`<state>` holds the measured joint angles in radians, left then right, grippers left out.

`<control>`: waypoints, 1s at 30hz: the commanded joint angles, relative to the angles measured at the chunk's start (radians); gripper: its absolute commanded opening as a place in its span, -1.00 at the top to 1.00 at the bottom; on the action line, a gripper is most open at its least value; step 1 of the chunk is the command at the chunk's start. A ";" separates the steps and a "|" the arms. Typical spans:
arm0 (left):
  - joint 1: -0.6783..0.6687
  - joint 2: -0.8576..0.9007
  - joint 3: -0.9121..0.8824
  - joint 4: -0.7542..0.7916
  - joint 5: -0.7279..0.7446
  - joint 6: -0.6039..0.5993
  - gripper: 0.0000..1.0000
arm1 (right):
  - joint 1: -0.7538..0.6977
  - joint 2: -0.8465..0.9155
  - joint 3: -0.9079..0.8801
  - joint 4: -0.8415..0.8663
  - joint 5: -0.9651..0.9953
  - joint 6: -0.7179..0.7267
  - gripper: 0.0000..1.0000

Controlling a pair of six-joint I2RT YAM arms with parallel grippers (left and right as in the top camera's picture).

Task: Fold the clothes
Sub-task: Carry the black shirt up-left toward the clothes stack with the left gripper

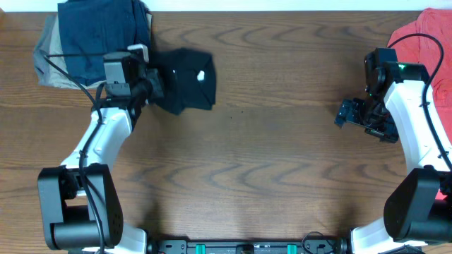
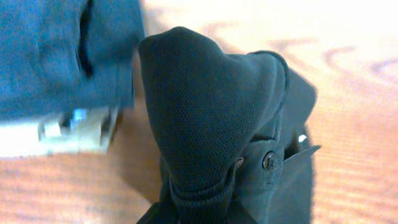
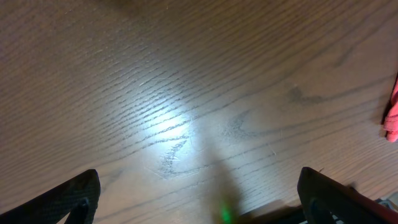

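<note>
The black shirt (image 1: 187, 79) is held up, folded into a small bundle, over the back left of the table, with a white logo mark on it. My left gripper (image 1: 154, 86) is shut on its left edge. In the left wrist view the black mesh fabric (image 2: 205, 118) bulges up from between the jaws, with the ribbed collar and a button beside it. My right gripper (image 1: 347, 113) is open and empty above bare wood at the right; its two finger tips (image 3: 199, 199) stand wide apart.
A navy garment (image 1: 102, 35) lies on a khaki one (image 1: 48, 49) at the back left corner, right beside the black shirt. A coral-red shirt (image 1: 424, 39) lies at the back right corner; its edge shows in the right wrist view (image 3: 392, 118).
</note>
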<state>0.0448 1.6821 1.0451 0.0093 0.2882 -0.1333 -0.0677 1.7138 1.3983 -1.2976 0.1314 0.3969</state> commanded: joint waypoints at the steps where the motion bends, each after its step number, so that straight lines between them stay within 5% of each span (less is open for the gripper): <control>1: 0.018 -0.001 0.092 0.034 0.013 -0.010 0.88 | 0.009 0.005 0.013 0.000 0.010 -0.009 -0.99; 18: 0.110 0.073 0.362 0.065 0.012 -0.010 0.88 | 0.009 0.005 0.013 0.000 0.010 -0.009 -0.99; 30: 0.121 0.074 0.378 0.142 0.013 -0.080 0.88 | 0.009 0.005 0.013 0.000 0.011 -0.009 -0.99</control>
<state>0.1596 1.7664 1.3884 0.1120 0.2924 -0.1600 -0.0677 1.7138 1.3979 -1.2972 0.1314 0.3969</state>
